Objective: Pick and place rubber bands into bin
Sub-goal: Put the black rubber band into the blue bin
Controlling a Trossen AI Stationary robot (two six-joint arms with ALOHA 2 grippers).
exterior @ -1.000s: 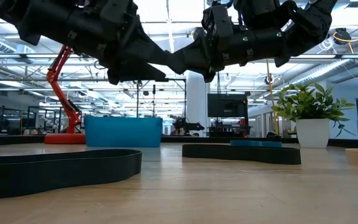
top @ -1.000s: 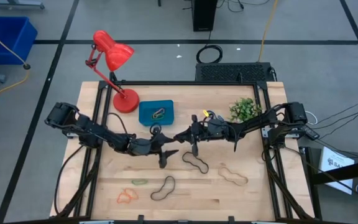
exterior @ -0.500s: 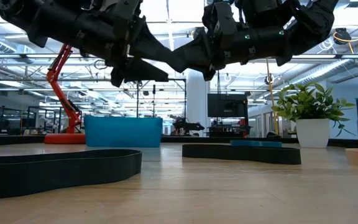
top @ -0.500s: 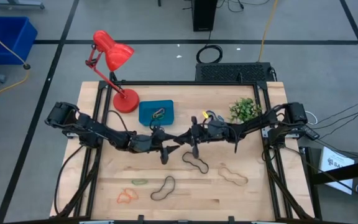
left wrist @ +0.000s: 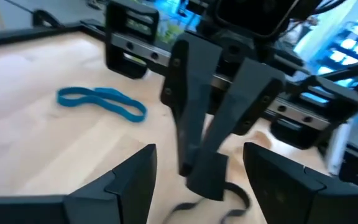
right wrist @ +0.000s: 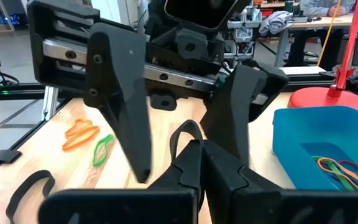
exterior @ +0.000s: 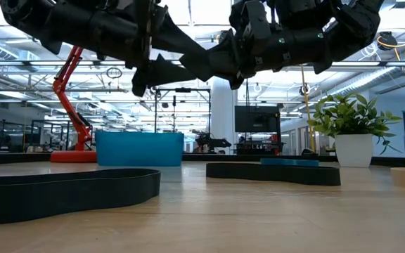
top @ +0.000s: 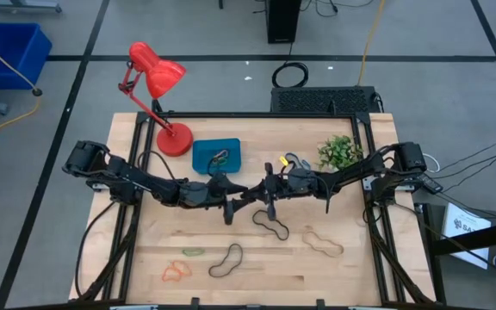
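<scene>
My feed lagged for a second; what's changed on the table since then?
The left gripper swung toward the right gripper at mid-table, jaws open throughout. The right gripper stayed put, shut. Nothing was picked up or released. The bin and loose rubber bands haven't moved.

left gripper [top: 228, 209]: hovering mid-table, fingers spread
right gripper [top: 257, 194]: facing it, nearly touching
bin [top: 216, 155]: sitting beside red lamp [top: 158, 82], holding bands
rubber bands [top: 272, 224]: lying loose on table [top: 351, 267]
</scene>
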